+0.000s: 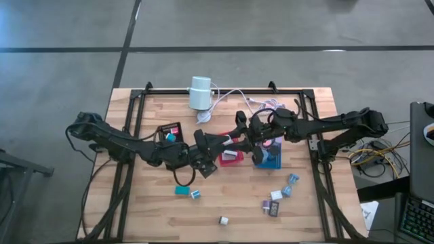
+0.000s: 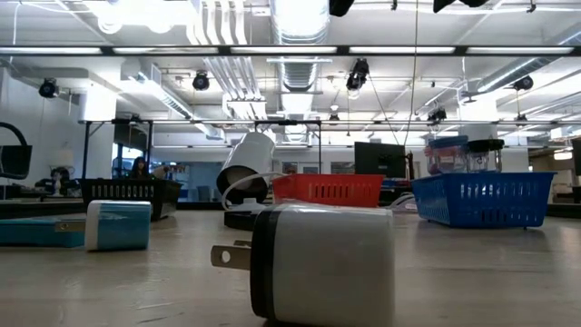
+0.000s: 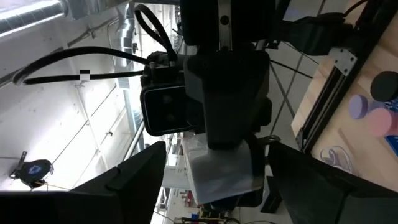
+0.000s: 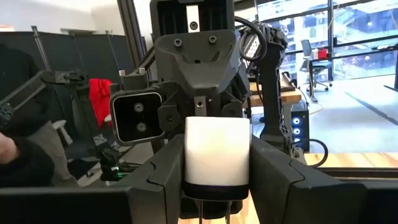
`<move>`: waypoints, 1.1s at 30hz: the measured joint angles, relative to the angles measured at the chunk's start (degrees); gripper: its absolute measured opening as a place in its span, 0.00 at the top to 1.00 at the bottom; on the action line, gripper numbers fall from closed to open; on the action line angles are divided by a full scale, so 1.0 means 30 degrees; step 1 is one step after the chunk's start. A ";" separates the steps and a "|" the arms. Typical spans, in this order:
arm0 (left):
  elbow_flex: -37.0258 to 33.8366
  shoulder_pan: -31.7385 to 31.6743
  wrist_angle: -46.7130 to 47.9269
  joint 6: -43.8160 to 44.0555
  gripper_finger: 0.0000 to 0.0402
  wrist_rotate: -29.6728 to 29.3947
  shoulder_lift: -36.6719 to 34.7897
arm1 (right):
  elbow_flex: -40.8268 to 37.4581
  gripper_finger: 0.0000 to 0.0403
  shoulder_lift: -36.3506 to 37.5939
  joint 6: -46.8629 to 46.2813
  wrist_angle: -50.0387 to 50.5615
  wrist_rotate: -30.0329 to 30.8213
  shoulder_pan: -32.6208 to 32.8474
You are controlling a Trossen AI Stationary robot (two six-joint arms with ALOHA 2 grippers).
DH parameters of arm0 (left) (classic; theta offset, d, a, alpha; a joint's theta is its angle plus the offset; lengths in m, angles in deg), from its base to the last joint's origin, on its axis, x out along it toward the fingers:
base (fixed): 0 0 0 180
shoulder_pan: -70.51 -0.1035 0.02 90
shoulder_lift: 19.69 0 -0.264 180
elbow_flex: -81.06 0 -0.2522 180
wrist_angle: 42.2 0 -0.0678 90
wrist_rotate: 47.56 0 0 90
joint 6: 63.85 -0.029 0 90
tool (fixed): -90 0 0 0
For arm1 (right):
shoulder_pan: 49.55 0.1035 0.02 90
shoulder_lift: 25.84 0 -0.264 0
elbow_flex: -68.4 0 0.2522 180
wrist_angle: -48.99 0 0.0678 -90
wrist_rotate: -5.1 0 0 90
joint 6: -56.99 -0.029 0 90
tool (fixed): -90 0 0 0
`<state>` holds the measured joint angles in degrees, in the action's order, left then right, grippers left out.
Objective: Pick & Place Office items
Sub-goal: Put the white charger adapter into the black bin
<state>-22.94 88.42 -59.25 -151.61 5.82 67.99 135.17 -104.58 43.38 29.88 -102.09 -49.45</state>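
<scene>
i find the white block [image 4: 217, 151] clenched flatwise in my right hand [image 4: 217, 186] above the red tray [image 1: 230, 157], facing my released left hand [image 3: 214, 186]; it looks light, rigid, smooth-sided, so flat faces suit gripping.

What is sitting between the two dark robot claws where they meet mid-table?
A white rectangular block, clamped in the right gripper, with the left gripper open facing it; the right wrist view shows it.

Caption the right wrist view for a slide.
Right gripper holds a white block, face to face with the left gripper.
</scene>
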 joint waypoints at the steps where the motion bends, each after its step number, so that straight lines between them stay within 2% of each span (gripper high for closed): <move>1: 0.0000 0.0000 0.0015 -0.0069 0.29 -0.0006 0.0000 | -0.0009 0.67 0.0016 0.0005 0.0030 0.0011 0.0000; 6: 0.0000 -0.0036 0.0117 -0.0105 0.37 -0.0200 0.0007 | -0.0044 0.67 0.0089 0.0025 0.0032 0.0139 -0.0006; 15: 0.0000 -0.0036 0.0029 0.0387 0.67 -0.0424 0.0007 | -0.0044 0.67 0.0118 0.0176 0.0031 0.0131 -0.0007; 24: 0.0000 -0.0036 0.0123 0.0895 0.67 -0.1072 0.0007 | -0.0044 0.66 0.0112 0.0680 0.0241 0.0142 -0.0007; 33: 0.0000 -0.0015 0.0146 0.1411 0.67 -0.1205 -0.0051 | -0.0044 0.51 0.0431 0.2199 0.1005 0.0189 -0.0007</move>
<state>-22.94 88.38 -58.81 -147.37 2.21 67.84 135.04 -103.29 49.97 32.89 -101.53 -49.47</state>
